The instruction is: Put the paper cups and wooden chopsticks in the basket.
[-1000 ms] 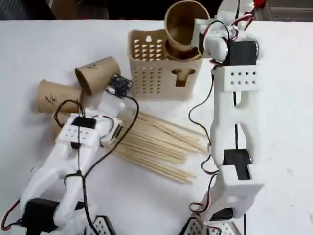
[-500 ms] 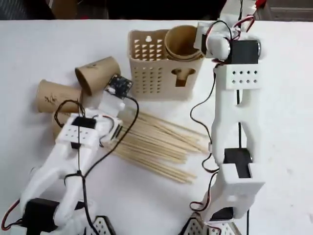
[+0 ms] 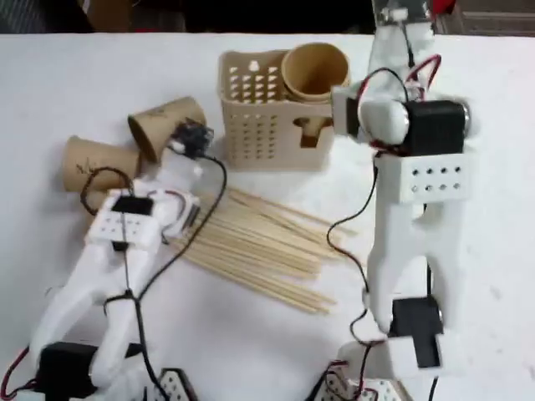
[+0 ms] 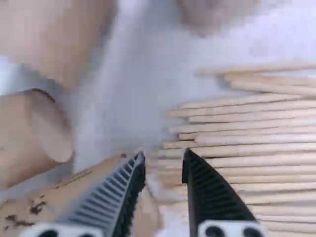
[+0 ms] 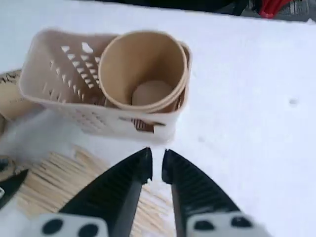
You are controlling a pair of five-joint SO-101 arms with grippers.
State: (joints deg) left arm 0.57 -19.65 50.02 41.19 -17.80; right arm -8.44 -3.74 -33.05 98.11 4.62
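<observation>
The beige perforated basket stands at the back of the table with nested paper cups upright in its right end. My right gripper hovers shut and empty, above the table in front of the basket. Two paper cups lie on their sides at the left. Wooden chopsticks lie in a loose pile in the middle. My left gripper is low between the lying cups and the chopstick ends, fingers slightly apart, holding nothing.
Another cup lies under my left arm, partly hidden. The right arm stands tall over the table's right half. White tabletop is bare to the right and in front of the chopsticks.
The right gripper let the cup down into the basket, then drew back and up, away from it. The left arm crept slightly toward the lying cups.
</observation>
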